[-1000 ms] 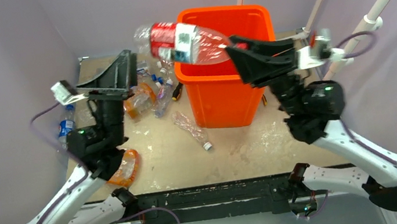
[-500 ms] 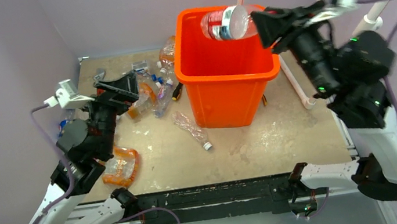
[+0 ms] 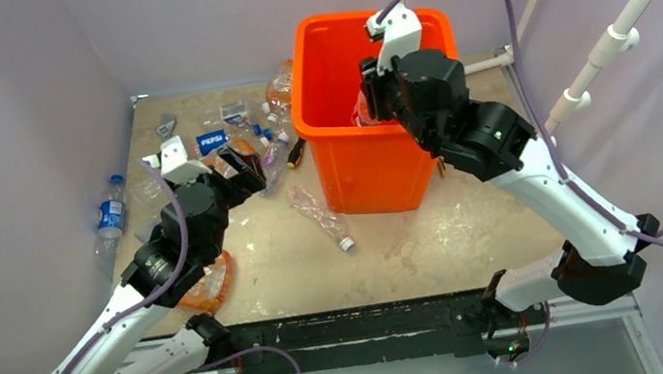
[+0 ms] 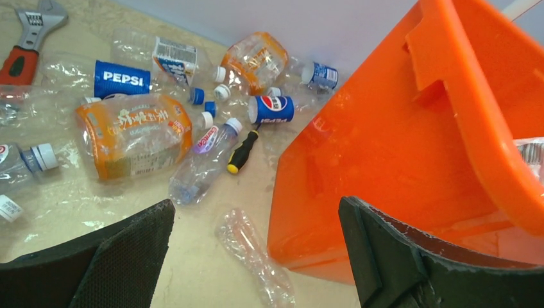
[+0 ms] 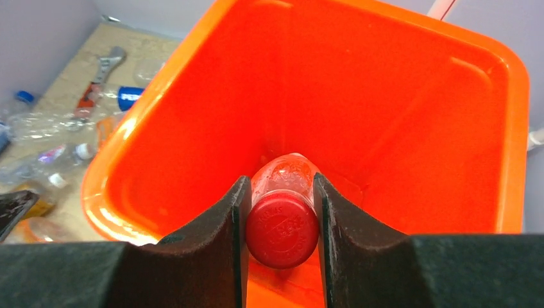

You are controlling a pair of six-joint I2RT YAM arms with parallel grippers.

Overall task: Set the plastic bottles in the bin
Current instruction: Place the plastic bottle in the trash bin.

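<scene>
The orange bin stands at the back middle of the table. My right gripper reaches down into it and is shut on the neck of a clear bottle with a red cap, which points into the bin. My left gripper is open and empty, high over the table left of the bin. A crushed clear bottle lies to its right, next to the bin's base. An orange-label bottle and Pepsi bottles lie in a heap farther left.
A black and yellow screwdriver lies beside the bin's left wall. A wrench lies at the back left. An orange bottle sits near the front left edge, a blue-label bottle off the left side. White pipes run at the right.
My right gripper has carried the red-cap bottle from over the rim down into the bin. My left gripper has dropped lower toward the crushed bottle.
</scene>
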